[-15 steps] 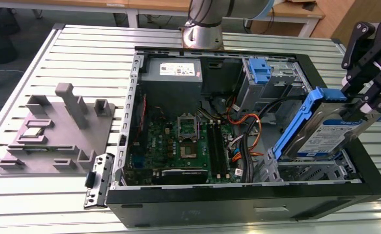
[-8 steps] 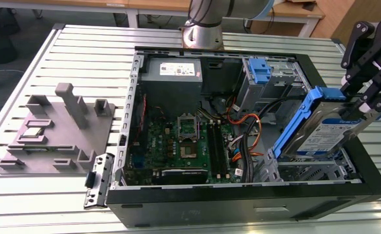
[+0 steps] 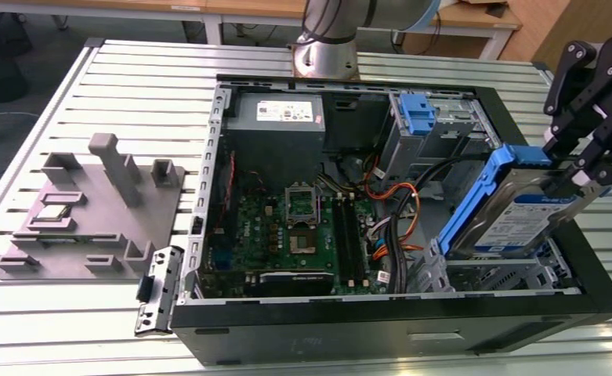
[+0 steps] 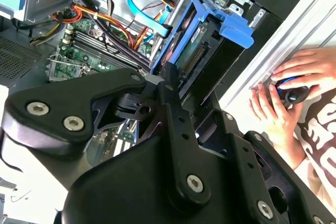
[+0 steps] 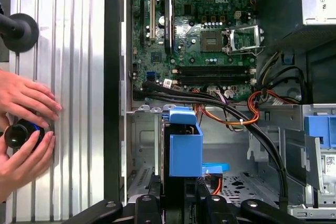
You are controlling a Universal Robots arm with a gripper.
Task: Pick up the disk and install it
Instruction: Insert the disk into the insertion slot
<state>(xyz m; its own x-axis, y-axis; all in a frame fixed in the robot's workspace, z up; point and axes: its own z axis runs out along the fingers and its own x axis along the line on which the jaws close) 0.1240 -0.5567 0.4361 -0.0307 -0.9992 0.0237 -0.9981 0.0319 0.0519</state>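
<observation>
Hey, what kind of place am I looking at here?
Probably a robotics lab or test bench: a slotted aluminium table, a robot arm's base standing on it, and an open desktop computer case with its motherboard exposed.

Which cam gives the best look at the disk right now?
Exterior view: the disk shows its labelled face and a blue rail, tilted in the gripper. Both wrist views see the disk end-on: blue rails, no label.
</observation>
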